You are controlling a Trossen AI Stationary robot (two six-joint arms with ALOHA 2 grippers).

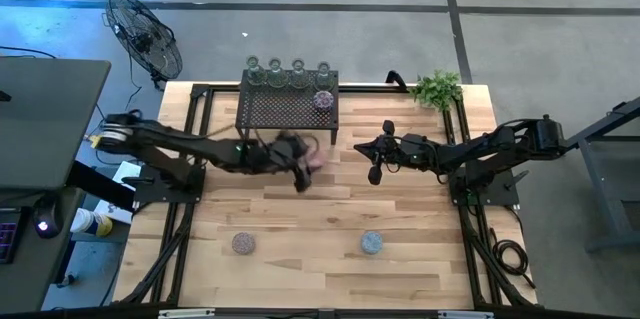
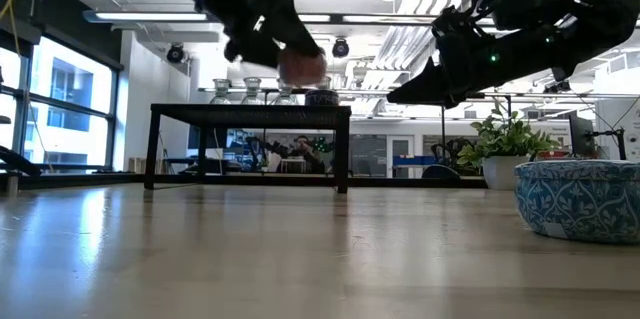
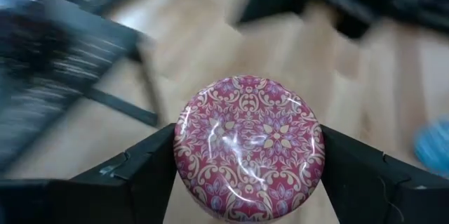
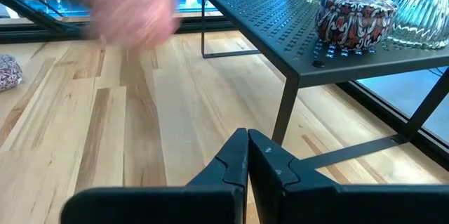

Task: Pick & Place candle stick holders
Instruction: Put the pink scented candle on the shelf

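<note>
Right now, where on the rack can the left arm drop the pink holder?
The black mesh rack's front half is bare, apart from the purple holder at its right. The back edge is crowded with four clear glass cups. The left gripper holds the pink holder just off the front-right corner.

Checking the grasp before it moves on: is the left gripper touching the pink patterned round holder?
Touching. In the left wrist view, the left gripper's dark fingers press against both sides of the pink patterned round holder.
</note>
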